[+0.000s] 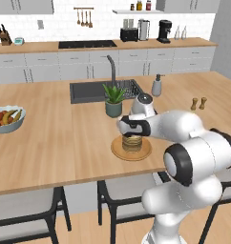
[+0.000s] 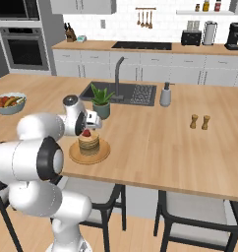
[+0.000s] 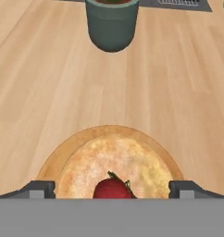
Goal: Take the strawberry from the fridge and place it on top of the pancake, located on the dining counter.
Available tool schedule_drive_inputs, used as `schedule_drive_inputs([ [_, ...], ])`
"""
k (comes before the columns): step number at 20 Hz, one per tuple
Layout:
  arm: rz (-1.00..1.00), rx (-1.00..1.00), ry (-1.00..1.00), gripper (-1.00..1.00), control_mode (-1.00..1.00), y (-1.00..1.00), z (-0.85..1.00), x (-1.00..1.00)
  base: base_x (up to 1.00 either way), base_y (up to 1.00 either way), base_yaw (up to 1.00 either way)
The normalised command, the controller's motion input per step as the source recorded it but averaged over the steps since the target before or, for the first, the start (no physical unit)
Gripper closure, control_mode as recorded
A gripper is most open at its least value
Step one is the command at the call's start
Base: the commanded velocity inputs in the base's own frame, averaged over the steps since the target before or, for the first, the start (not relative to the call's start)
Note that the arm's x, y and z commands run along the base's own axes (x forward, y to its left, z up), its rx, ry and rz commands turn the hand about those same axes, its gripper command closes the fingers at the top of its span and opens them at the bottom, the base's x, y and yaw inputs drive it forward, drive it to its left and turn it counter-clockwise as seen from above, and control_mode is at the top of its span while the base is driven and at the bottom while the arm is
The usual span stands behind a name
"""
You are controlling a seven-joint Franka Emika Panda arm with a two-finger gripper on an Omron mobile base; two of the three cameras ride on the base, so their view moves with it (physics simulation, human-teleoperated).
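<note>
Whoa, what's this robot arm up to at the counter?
It is topping a pancake with a strawberry. The arm reaches over the wooden counter, and its end effector hangs just above the stack, which sits on a round wooden plate. The fingers stand wide apart on either side of the berry, not touching it, and the berry lies on top of the stack. A potted plant stands just beyond.

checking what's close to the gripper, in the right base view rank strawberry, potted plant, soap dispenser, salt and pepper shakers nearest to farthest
1. strawberry, on the pancake, right at the gripper
2. potted plant, just behind, by the sink
3. soap dispenser, farther right, beside the sink
4. salt and pepper shakers, farthest right
</note>
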Motion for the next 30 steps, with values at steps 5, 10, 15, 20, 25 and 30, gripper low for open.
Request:
schedule_drive_inputs([
  [5, 0.00, -0.01, -0.21, -1.00, -1.00, 0.03, 0.65, -0.50, 0.00, 0.00, 0.00],
  [10, 0.00, 0.00, -0.12, -1.00, -1.00, 0.00, 0.71, -0.89, 0.00, 0.00, 0.00],
  [15, 0.00, 0.00, -0.01, -1.00, -1.00, -0.14, 0.82, -1.00, 0.00, 0.00, 0.00],
  [20, 0.00, 0.00, -0.02, -1.00, -1.00, -0.31, 0.84, -1.00, 0.00, 0.00, 0.00],
  [25, 0.00, 0.00, 0.00, -1.00, -1.00, -0.11, 0.99, -1.00, 0.00, 0.00, 0.00],
  [30, 0.00, 0.00, 0.00, -1.00, -1.00, 0.00, 1.00, -1.00, 0.00, 0.00, 0.00],
])
